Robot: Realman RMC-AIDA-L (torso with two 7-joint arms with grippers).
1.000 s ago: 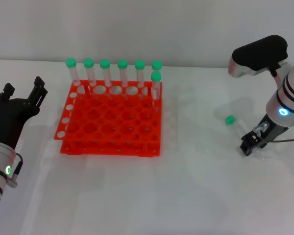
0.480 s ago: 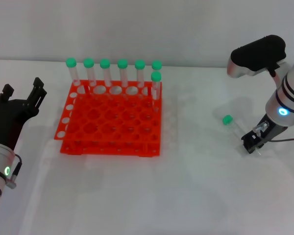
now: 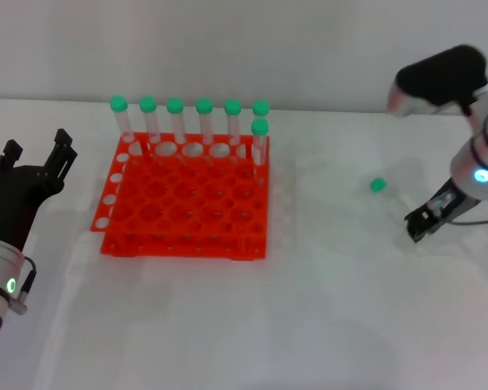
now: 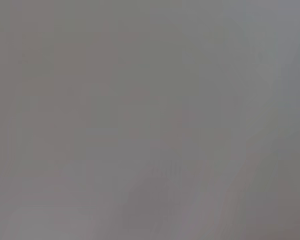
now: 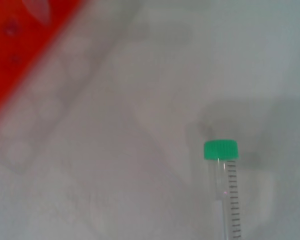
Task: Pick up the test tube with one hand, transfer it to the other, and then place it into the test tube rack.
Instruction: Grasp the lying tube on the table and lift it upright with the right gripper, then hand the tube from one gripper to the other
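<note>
Head view put the test tube (image 3: 390, 197) slanting from its green cap down into the right hand (image 3: 420, 223), apparently clenched on its tip; the left hand (image 3: 34, 166) waited released, left of the test tube rack (image 3: 183, 203). Right wrist view showed the tube (image 5: 224, 190) running lengthwise away from that hand.

Head view looks down over the table (image 3: 309, 325); right wrist close above it (left blank).
</note>
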